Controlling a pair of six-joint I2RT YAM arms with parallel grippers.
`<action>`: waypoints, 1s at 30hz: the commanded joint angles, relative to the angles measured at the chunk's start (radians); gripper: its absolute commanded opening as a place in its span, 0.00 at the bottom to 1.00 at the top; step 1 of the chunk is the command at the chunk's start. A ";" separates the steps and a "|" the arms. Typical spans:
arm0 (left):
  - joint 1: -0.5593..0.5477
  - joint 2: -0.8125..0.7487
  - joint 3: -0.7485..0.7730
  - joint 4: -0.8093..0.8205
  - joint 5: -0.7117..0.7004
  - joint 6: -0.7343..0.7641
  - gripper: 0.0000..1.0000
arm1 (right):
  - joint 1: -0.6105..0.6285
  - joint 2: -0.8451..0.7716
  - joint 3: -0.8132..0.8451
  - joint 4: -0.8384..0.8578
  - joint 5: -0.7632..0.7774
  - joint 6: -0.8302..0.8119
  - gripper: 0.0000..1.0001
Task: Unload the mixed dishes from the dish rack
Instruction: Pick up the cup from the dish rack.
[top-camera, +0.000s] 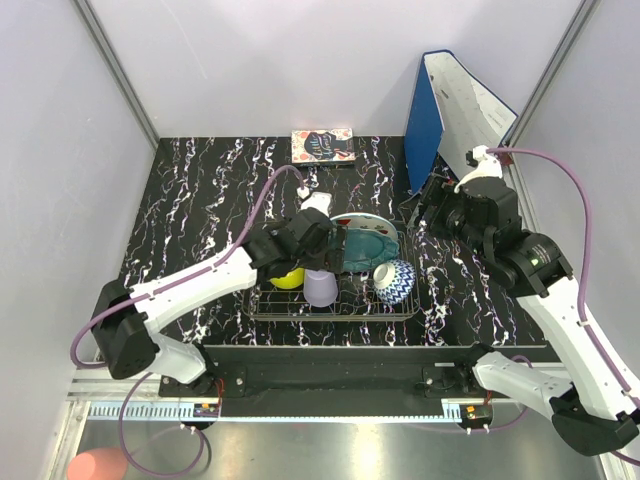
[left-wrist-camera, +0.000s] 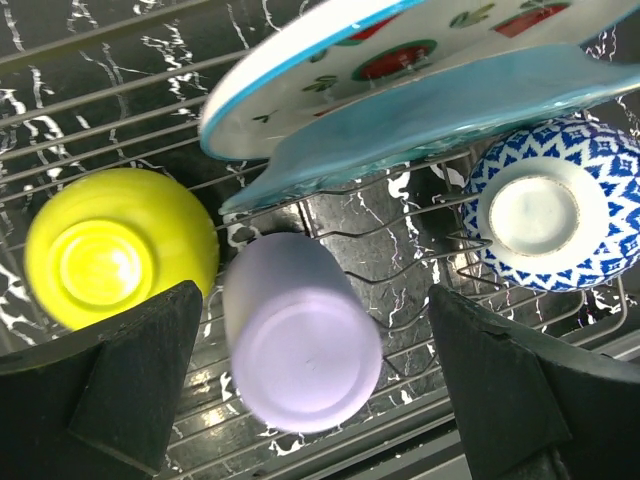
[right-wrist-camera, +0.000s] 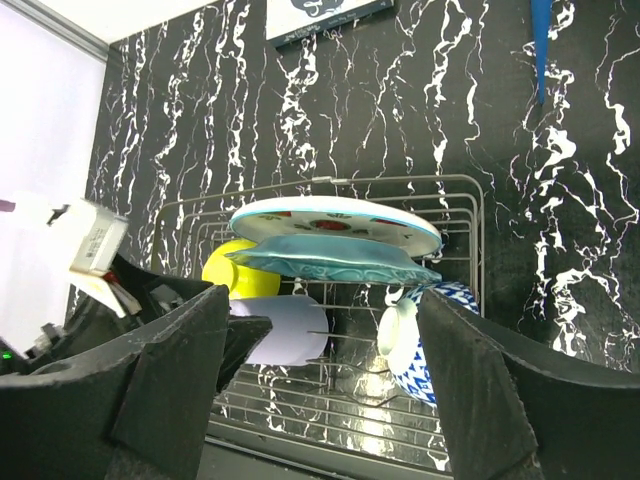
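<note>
– On the left half of the table (top-camera: 190, 200), what is over the dish rack (top-camera: 340, 314)?

– The left gripper (left-wrist-camera: 315, 300). It hangs above the rack's left part with its jaws spread wide and nothing in them. From its wrist camera, the lilac cup (left-wrist-camera: 300, 345) shows between the two black fingers (left-wrist-camera: 110, 390), with a gap on either side.

– And the dishes, from the left edge across?

– All five are inside the wire rack. At the left is the yellow-green bowl (left-wrist-camera: 120, 245), bottom up. Just right of it is the lilac cup, its base toward the camera. Above these in the frame two plates lean together on edge: the teal scalloped plate (left-wrist-camera: 450, 125) in front, and the white plate with red watermelon marks (left-wrist-camera: 330, 70) behind it. At the right end sits the blue-white patterned bowl (left-wrist-camera: 555, 205), its white foot ring facing the lens.

– Where is the other arm?

– In the right part of the top view. The right gripper (top-camera: 430, 212) hangs beside the rack's far right corner, over bare table. Its jaws are also well apart and hold nothing. Its wrist camera looks back across the rack at the plates.

– Anything else on the table?

– A patterned book (top-camera: 322, 146) lies at the upper middle by the back wall. A blue binder (top-camera: 425, 125) stands open at the upper right, just behind the right gripper.
</note>
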 joint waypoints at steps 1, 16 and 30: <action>-0.012 0.035 0.018 0.040 0.006 -0.020 0.99 | 0.008 -0.027 -0.012 0.008 -0.007 -0.020 0.84; -0.015 -0.023 -0.062 0.028 -0.003 -0.054 0.95 | 0.008 -0.031 -0.058 0.014 -0.010 -0.016 0.84; -0.023 -0.081 -0.088 0.008 -0.008 -0.048 0.40 | 0.008 -0.041 -0.064 0.025 0.001 0.001 0.83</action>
